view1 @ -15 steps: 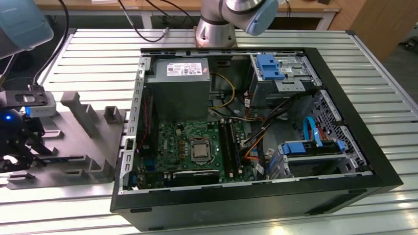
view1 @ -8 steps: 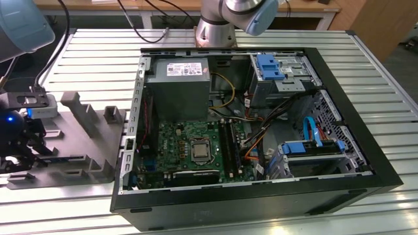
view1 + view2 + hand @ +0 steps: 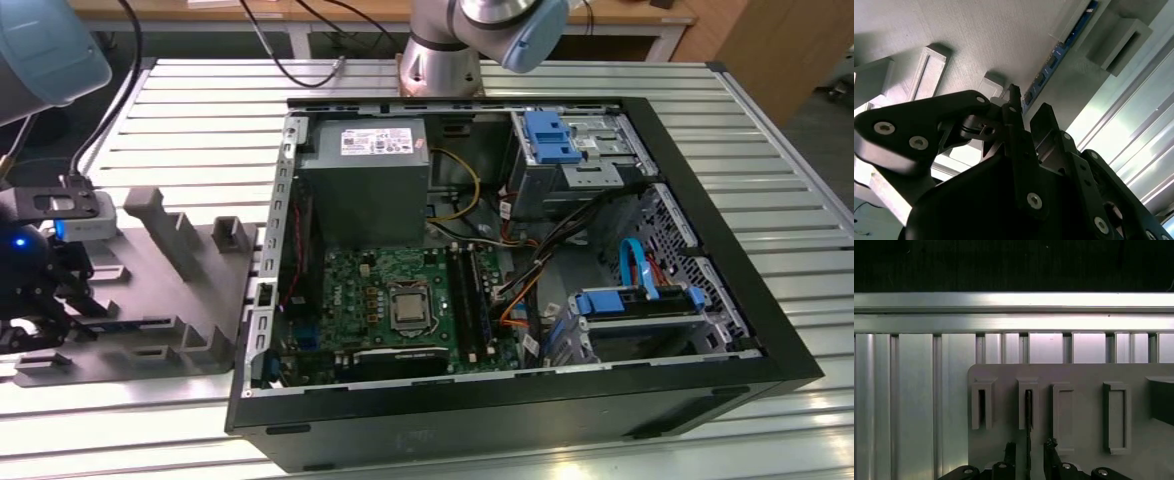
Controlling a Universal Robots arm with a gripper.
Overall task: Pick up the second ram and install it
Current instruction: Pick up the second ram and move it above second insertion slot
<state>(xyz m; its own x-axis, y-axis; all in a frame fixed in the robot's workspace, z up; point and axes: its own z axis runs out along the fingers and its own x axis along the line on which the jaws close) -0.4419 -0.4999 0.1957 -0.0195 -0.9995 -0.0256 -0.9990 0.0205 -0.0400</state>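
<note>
While I watched from the exterior view, the gripper (image 3: 34,300) hung low over the gray tray (image 3: 174,290) at the scene's far left. The tray lay on the slatted metal table (image 3: 200,110). The open computer case (image 3: 534,390) sat to the right, just beside the tray, with its motherboard (image 3: 400,290) and power supply (image 3: 367,170) facing up. The arm's base (image 3: 441,50) stood at the far side of the table, beyond the case.

In the first wrist view, the second ram (image 3: 1028,410) stood on its thin edge in one of the tray's (image 3: 1084,375) raised slots. Its long axis ran parallel to the table's (image 3: 914,390) slats, with one end pointing at the table's edge rail and the other back toward the gripper (image 3: 1029,446). The claw was parted narrowly, one finger on each side of the stick's near end, with a sliver of gap visible on both sides.

In the second wrist view, the ram (image 3: 1064,47) showed as a long dark blue strip with black chips, seen edge-on against the tray (image 3: 979,40). It stretched straight away from the gripper (image 3: 1027,105), and its near end lay between the two black fingertips (image 3: 1014,95).
</note>
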